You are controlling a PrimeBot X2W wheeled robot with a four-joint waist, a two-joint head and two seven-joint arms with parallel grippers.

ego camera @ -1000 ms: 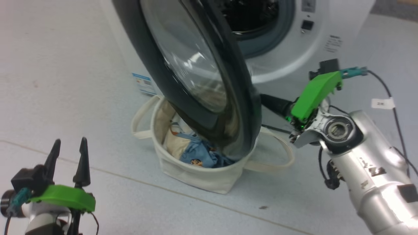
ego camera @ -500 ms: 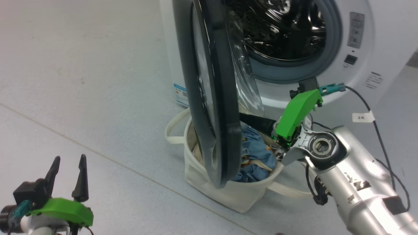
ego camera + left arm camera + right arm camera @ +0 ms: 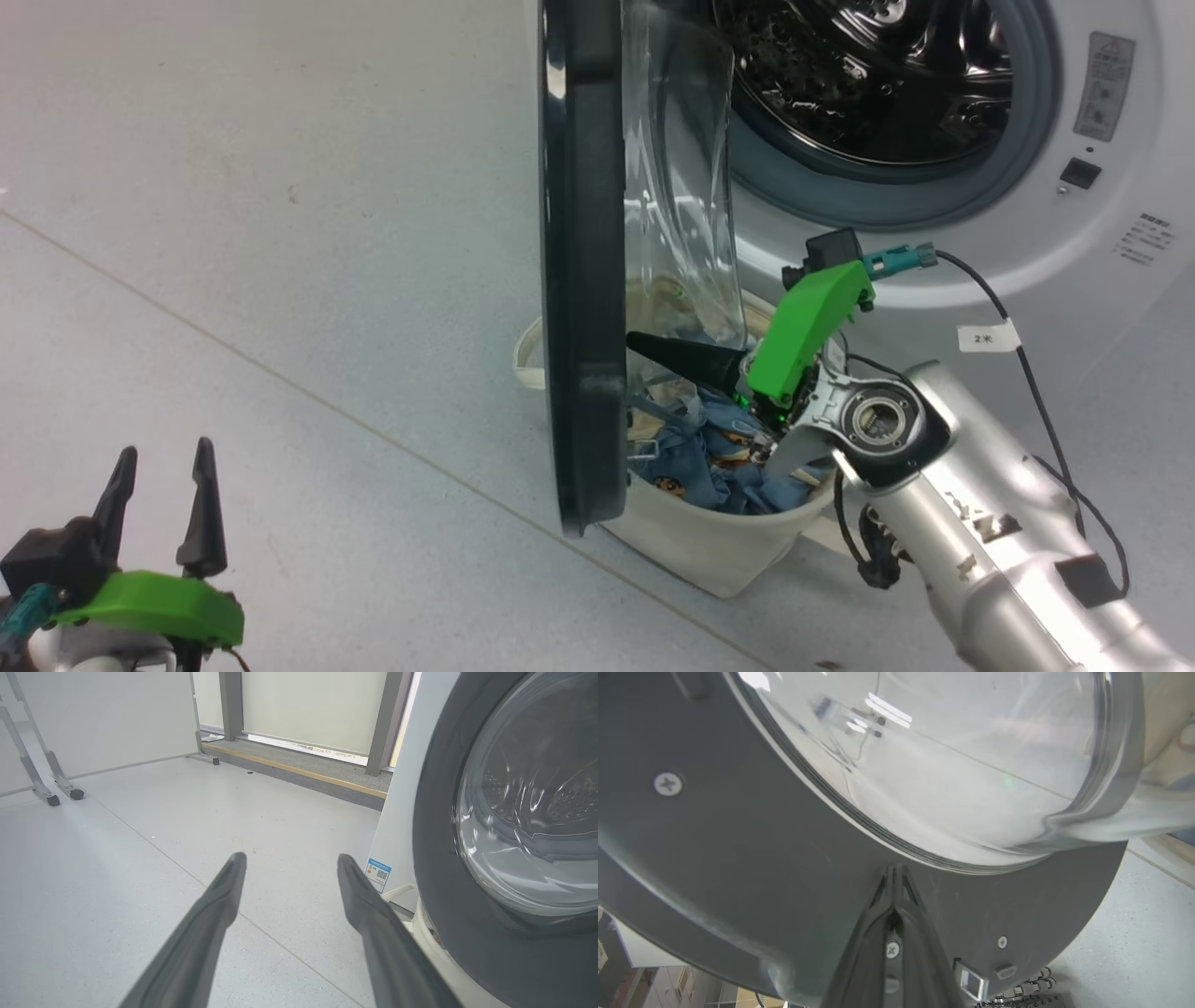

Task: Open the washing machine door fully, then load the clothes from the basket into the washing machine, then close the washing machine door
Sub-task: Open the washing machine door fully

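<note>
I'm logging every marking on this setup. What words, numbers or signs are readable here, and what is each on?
"2米": white tag on the black cable.
Grey warning sticker on the washing machine: too small to read.
Grey print on its front: blurred.
Blue sticker with a QR code, low on the machine: too small to read.

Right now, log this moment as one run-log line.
washing machine door: part open, edge-on over basket | right jaws: shut, tips on door's inner rim | left jaws: open, empty | clothes: in basket
</note>
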